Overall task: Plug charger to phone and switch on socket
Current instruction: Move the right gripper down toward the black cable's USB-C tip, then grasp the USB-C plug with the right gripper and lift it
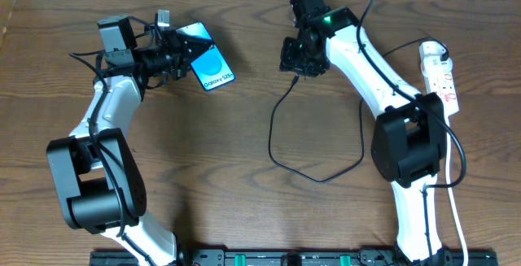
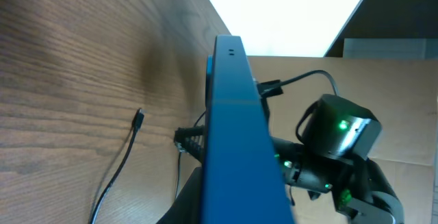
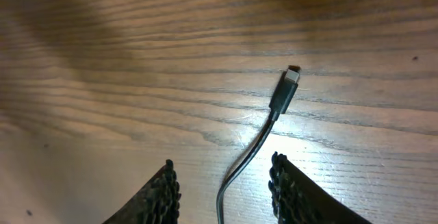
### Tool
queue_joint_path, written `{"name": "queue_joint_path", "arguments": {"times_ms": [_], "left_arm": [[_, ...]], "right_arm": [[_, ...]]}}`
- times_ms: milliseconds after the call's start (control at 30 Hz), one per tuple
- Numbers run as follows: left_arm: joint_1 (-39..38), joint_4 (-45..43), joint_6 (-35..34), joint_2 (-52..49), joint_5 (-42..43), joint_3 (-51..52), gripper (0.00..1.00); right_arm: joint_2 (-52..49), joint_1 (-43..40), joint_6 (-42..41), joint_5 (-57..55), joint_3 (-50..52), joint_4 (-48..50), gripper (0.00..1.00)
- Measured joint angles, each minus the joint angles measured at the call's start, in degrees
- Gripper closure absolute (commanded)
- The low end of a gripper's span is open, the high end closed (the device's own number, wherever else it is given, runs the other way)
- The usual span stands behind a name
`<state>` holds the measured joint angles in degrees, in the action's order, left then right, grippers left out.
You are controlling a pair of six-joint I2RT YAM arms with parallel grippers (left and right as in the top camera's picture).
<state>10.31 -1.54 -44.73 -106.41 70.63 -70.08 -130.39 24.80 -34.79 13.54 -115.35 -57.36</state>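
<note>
Phone (image 1: pixel 207 67) is held clear of the table (image 1: pixel 244 209) at the left, clamped in the closed left gripper (image 1: pixel 181 54), its blue screen tilted up toward the overhead camera. From the left wrist it is seen edge-on as a blue slab; the charging port cannot be made out.

Near the middle, the charger (image 1: pixel 275 128) lies slack on the wood in a wide loop, and its connector tip (image 3: pixel 290 80) rests flat just ahead of the right gripper (image 3: pixel 226 193). The jaws there are parted, with the thin cable between them and nothing gripped; a gap shows on both sides of it.

At the far right the socket (image 1: pixel 440 75) lies well apart from both grippers, and its switch is judged not yet pressed.

Trouble is likely if the jaws are closed on the cable behind the connector rather than on the connector body: the tip would be left free to droop or twist, and the port could be missed. The phone may also be rotated in its grip when pushed against, and the slack loop could be dragged or snagged.
</note>
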Motion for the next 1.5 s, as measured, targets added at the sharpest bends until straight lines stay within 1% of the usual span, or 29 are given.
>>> {"name": "queue_joint_path", "arguments": {"times_ms": [267, 500, 733, 1000, 1167, 1300, 1400, 1500], "left_arm": [[0.0, 0.04, 0.0, 0.0, -0.02, 0.0, 0.93], [0.0, 0.04, 0.0, 0.0, -0.02, 0.0, 0.93], [0.0, 0.09, 0.0, 0.0, -0.04, 0.0, 0.93], [0.0, 0.28, 0.0, 0.0, -0.04, 0.0, 0.93], [0.0, 0.28, 0.0, 0.0, -0.04, 0.0, 0.93], [0.0, 0.31, 0.0, 0.0, -0.04, 0.0, 0.93], [0.0, 0.31, 0.0, 0.0, -0.04, 0.0, 0.93], [0.0, 0.31, 0.0, 0.0, -0.04, 0.0, 0.93]], "right_arm": [[-4.31, 0.2, -2.12, 0.09, 0.0, -0.09, 0.7], [-7.89, 0.2, -3.58, 0.15, 0.0, -0.07, 0.71], [-8.11, 0.24, -4.7, 0.15, 0.0, 1.81, 0.72], [-8.11, 1.29, -5.79, -0.55, 0.07, 2.8, 0.76], [-8.72, 1.68, -6.12, -0.96, 0.07, 3.37, 0.82], [-8.94, 1.7, -6.08, -1.25, 0.04, 3.78, 0.99], [-9.2, 1.7, -4.55, -1.22, -0.02, 4.09, 0.99], [-9.25, 1.88, -1.05, -1.16, -0.04, 4.59, 0.99]]}}
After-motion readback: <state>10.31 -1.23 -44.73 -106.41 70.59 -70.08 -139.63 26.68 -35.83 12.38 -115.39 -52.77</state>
